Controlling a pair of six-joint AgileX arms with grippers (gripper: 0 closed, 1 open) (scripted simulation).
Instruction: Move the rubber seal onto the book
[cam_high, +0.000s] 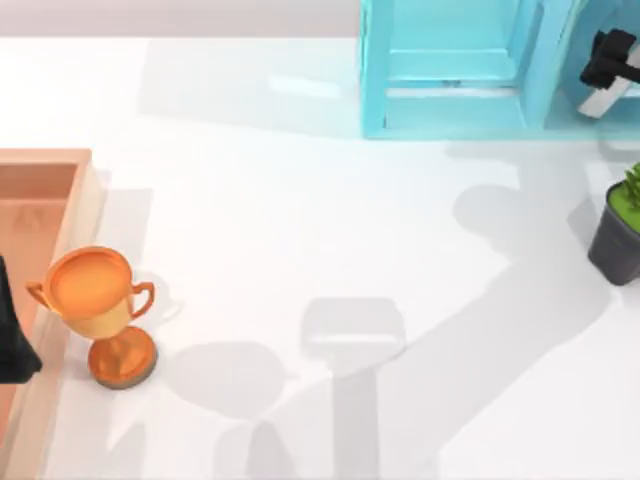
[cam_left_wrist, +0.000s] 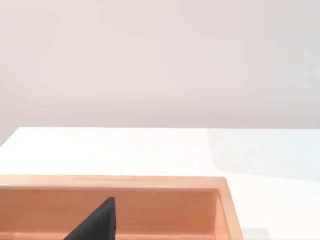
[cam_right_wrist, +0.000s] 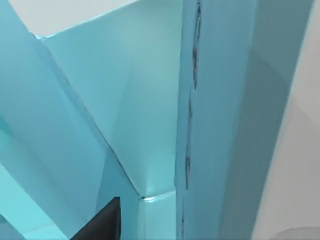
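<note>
Orange trophy (cam_high: 100, 310), wooden tray (cam_high: 60, 165), light-blue shelf (cam_high: 450, 70), potted plant (cam_high: 620, 230)

bright even light; soft grey shadows on table (cam_high: 300, 200)

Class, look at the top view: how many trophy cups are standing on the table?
1. The orange trophy cup stands near the table's left edge, beside the wooden tray. Others could be hidden behind the blue shelf unit.

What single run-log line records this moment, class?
left gripper: over wooden tray | right gripper: at blue shelf | trophy: upright beside tray | potted plant: right edge
</note>
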